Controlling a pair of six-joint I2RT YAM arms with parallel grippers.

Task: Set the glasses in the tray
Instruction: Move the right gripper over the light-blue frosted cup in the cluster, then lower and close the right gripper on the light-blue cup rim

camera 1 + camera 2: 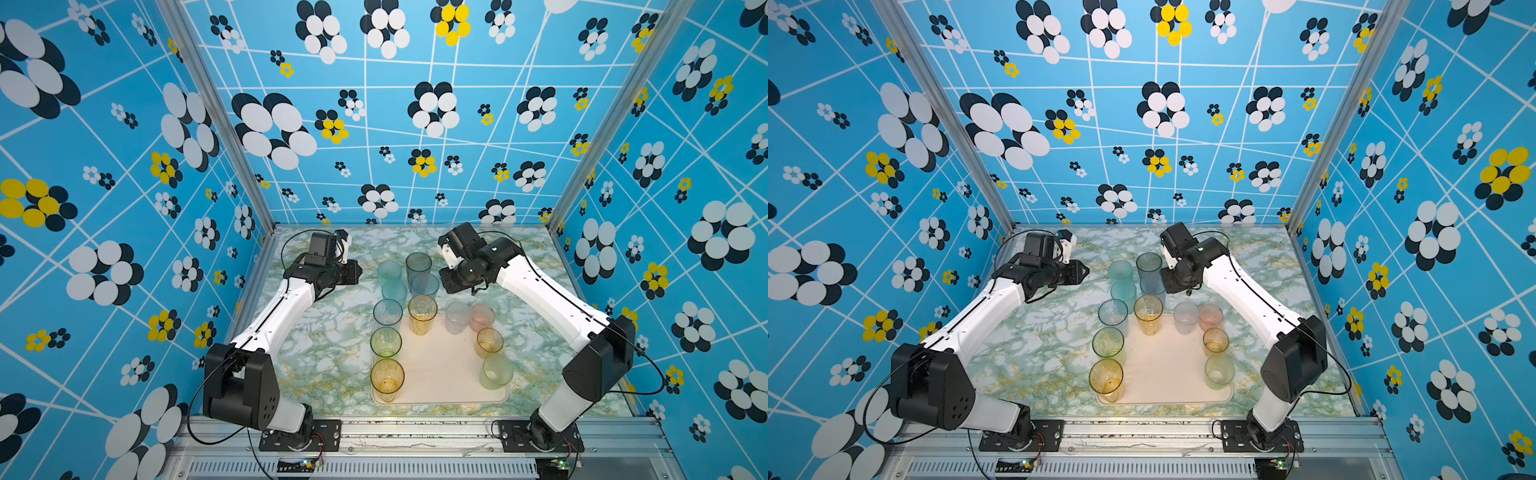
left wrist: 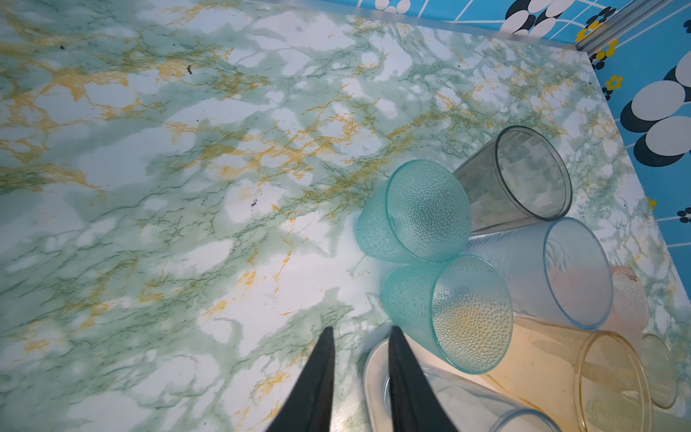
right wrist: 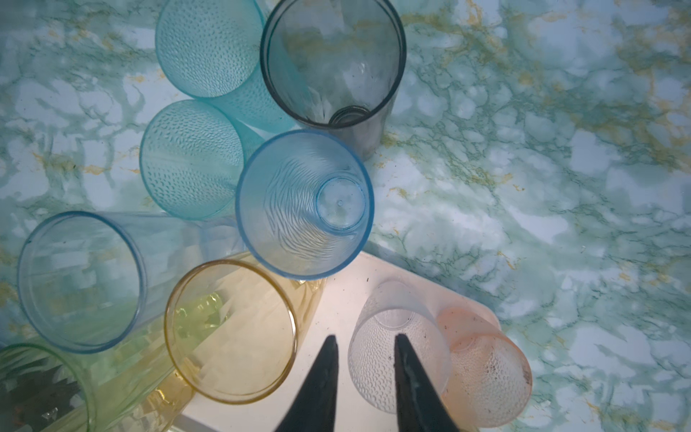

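Left gripper [image 2: 361, 329], seen from its wrist, is parted and empty beside the tray [image 2: 374, 374] corner; right gripper [image 3: 364, 336], from its wrist, is parted and empty above a clear glass [image 3: 370, 374]; in both top views four glasses [image 1: 418, 266] stand beyond the tray, the rest on it.

We are finding no lettering, number or sign that we can read in any view. In the left wrist view we are seeing faint marks near the rim of the pink glass [image 2: 598, 396], but they are too blurred for us to make out.
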